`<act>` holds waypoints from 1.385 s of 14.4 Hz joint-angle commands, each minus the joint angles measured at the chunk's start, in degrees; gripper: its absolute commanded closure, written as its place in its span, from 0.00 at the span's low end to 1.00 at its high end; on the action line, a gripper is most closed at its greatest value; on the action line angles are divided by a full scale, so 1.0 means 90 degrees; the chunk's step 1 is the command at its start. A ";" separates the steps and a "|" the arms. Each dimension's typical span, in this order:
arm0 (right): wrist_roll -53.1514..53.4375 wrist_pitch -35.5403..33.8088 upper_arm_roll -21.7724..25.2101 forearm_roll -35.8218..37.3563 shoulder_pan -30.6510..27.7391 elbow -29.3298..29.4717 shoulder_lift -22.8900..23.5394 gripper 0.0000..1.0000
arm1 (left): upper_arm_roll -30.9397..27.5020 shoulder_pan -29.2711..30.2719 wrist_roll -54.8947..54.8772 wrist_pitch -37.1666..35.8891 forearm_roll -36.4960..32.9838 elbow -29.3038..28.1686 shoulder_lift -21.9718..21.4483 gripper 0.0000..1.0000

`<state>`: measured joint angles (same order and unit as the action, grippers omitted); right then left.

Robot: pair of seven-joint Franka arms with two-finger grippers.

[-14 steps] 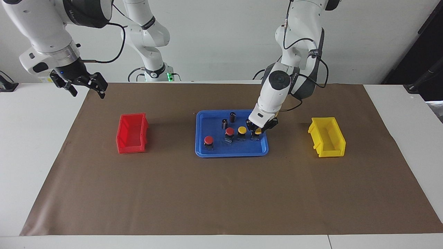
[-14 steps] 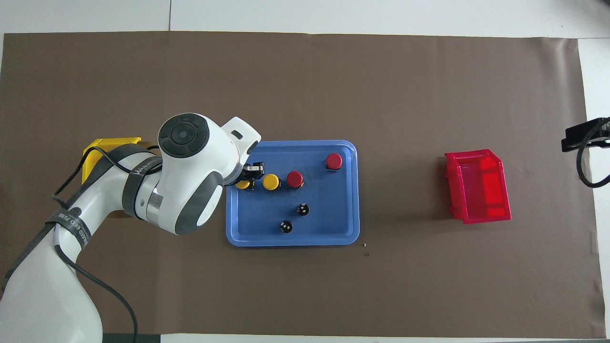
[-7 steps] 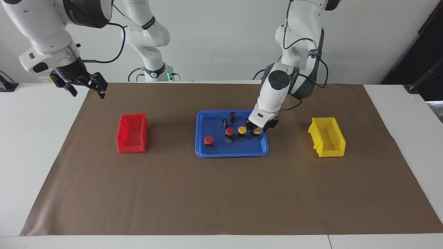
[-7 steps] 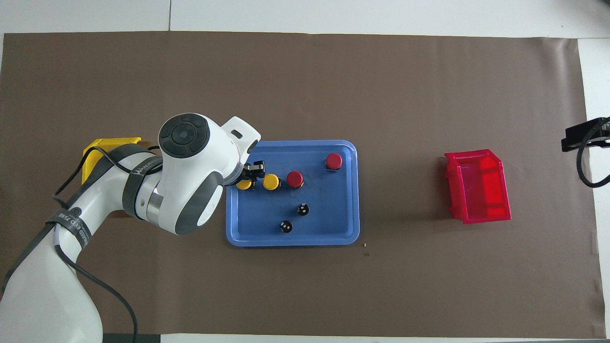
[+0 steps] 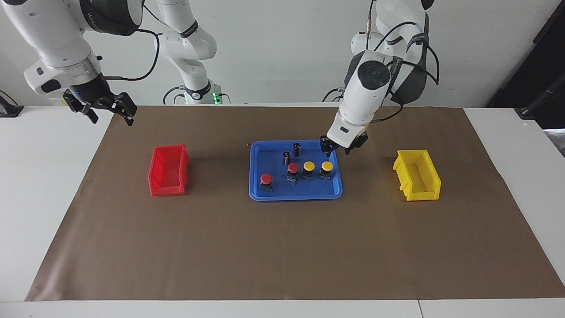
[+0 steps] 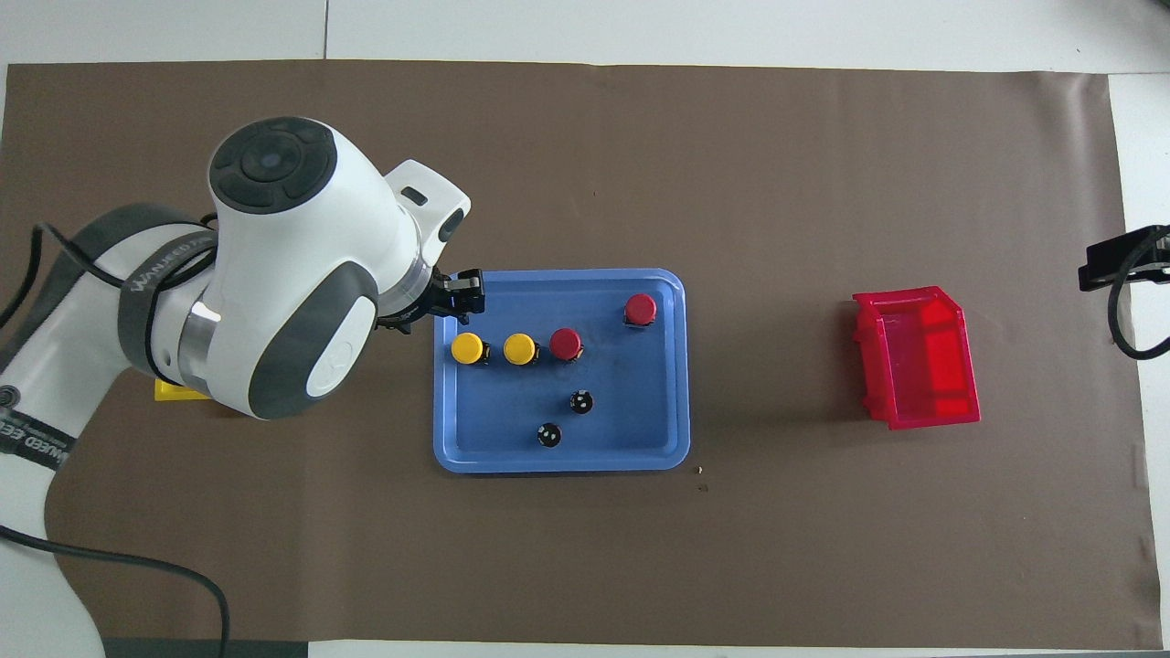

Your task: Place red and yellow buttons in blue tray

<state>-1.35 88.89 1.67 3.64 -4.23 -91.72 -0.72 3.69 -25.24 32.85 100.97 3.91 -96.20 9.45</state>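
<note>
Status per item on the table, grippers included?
Yellow buttons: upright in the blue tray, side by side, ungripped.
Red buttons: upright in the tray.
Dark cylinders: standing in the tray.
Red bin: nothing in it.
Yellow bin: nothing in it.
Left gripper: open, holding nothing, raised over the tray's edge.
Right gripper: open, waiting off the table's end.

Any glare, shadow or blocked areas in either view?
Facing view: even light, soft shadow beside the red bin, no glare on the blue tray. Overhead view: the left arm covers most of the yellow bin; all four buttons show.
</note>
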 commanded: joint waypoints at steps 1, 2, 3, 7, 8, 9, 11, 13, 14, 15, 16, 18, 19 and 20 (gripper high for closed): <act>-0.0094 0.0074 0.0000 -0.0034 -0.0077 -0.0092 -0.0086 0.00 | -0.0399 0.0147 -0.0047 -0.0398 0.0063 0.0191 -0.0238 0.00; -0.0094 0.0074 0.0000 -0.0034 -0.0068 -0.0092 -0.0086 0.00 | -0.0526 0.0302 -0.0153 -0.0466 0.0054 0.0181 -0.0394 0.00; -0.0094 0.0065 0.0000 -0.0034 -0.0067 -0.0092 -0.0086 0.00 | -0.0546 0.0488 -0.0483 -0.0573 0.0044 0.0191 -0.0463 0.00; -0.0094 0.0045 0.0000 -0.0034 -0.0058 -0.0092 -0.0096 0.00 | -0.0566 0.1152 -0.1687 -0.0964 -0.0063 0.0152 -0.0688 0.00; -0.0084 0.0055 0.0000 -0.0034 -0.0058 -0.0092 -0.0096 0.00 | -0.0566 0.1212 -0.1774 -0.1003 -0.0064 0.0132 -0.0717 0.00; -0.0094 0.0045 0.0000 -0.0034 -0.0058 -0.0092 -0.0096 0.00 | -0.0566 0.1309 -0.1891 -0.1013 -0.0083 0.0122 -0.0785 0.00; -0.0094 0.0026 0.0000 -0.0034 -0.0058 -0.0092 -0.0096 0.00 | -0.0566 0.1639 -0.2387 -0.1004 -0.0384 -0.0042 -0.1038 0.00; -0.0094 0.0026 0.0000 -0.0034 -0.0058 -0.0092 -0.0116 0.00 | -0.0536 0.1856 -0.3306 -0.1140 -0.0396 -0.0054 -0.1156 0.00; -0.0094 0.0026 0.0000 -0.0034 -0.0048 -0.0092 -0.0116 0.00 | -0.0566 0.1857 -0.3318 -0.1227 -0.0396 -0.0025 -0.1167 0.00; -0.0094 0.0026 0.0000 -0.0034 -0.0048 -0.0092 -0.0116 0.00 | -0.0595 0.1876 -0.3367 -0.1257 -0.0396 0.0014 -0.1196 0.00; -0.0094 0.0026 0.0000 -0.0034 -0.0048 -0.0092 -0.0106 0.00 | -0.0692 0.1925 -0.3396 -0.1354 -0.0425 0.0112 -0.1177 0.00; -0.0094 0.0026 0.0000 -0.0034 -0.0048 -0.0092 -0.0106 0.00 | -0.0751 0.1925 -0.3688 -0.1627 -0.0444 0.0375 -0.1147 0.00; -0.0094 0.0026 0.0000 -0.0034 -0.0048 -0.0092 -0.0106 0.00 | -0.0752 0.1915 -0.3728 -0.1687 -0.0444 0.0386 -0.1157 0.00; -0.0094 0.0026 0.0000 -0.0034 -0.0048 -0.0092 -0.0116 0.00 | -0.0742 0.1896 -0.3719 -0.1716 -0.0444 0.0386 -0.1186 0.00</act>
<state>-1.35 88.89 1.89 3.64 -4.21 -91.72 -0.82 -2.94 -7.89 0.68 87.61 1.14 -93.66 -0.82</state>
